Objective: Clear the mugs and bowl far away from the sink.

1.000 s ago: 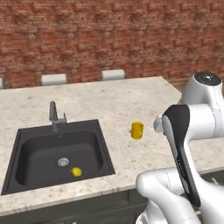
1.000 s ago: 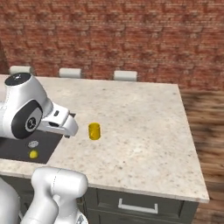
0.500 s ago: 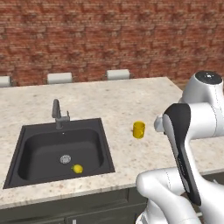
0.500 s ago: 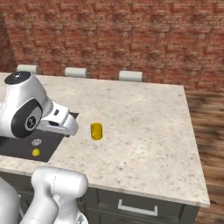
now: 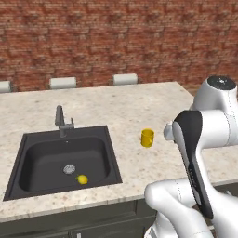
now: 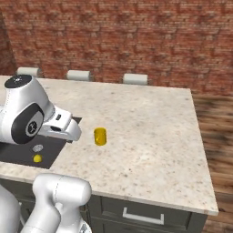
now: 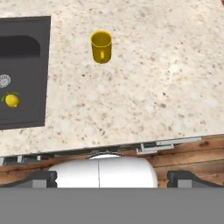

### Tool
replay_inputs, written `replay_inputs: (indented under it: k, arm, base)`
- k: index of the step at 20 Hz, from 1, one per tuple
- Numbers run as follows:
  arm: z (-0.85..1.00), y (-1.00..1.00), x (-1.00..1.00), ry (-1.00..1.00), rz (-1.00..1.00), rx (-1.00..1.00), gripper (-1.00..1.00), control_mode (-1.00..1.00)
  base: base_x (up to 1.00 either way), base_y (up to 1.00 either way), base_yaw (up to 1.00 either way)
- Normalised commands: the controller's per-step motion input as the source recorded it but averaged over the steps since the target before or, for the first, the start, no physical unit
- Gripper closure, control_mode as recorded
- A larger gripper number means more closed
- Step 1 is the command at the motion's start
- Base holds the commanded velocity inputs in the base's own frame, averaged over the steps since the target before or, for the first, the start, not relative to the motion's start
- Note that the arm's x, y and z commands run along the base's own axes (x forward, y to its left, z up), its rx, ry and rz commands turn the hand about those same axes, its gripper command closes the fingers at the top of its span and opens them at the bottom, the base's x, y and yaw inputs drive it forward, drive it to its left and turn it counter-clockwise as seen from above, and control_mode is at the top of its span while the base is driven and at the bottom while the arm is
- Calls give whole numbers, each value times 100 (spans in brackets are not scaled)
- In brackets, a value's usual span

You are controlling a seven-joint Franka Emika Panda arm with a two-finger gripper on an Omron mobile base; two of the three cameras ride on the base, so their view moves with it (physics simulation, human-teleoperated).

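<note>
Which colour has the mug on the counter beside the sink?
The mug is yellow; the hand view shows it best.

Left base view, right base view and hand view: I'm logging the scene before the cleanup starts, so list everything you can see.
Small yellow handled mug: one, yellow, upright on the counter right of the sink.
Black rectangular sunken sink: one, black, set in the counter.
Grey metal faucet: one, grey, behind the basin.
Round silver drain: one, silver, on the basin floor.
Small round yellow lump: one, yellow, beside the drain.
Speckled beige stone counter: one.
Red brick wall: behind.
Pincer: dark tips, state unclear.
</note>
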Motion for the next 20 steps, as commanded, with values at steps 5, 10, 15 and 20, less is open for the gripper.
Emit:
replay_inputs:
  k: [5, 10, 15, 20]
  arm:
    - [-4, -7, 15, 0, 0, 3, -100, -100]
    - [-25, -31, 65, 1, 4, 16, -100, -100]
    - [-35, -12, 62, 0, 6, 7, -100, -100]
    - [-41, 1, 72, 0, 2, 0, -100, -100]
  base:
    - [53, -33, 0]
    - [0, 0, 0]
    - [0, 0, 0]
    - [0, 0, 0]
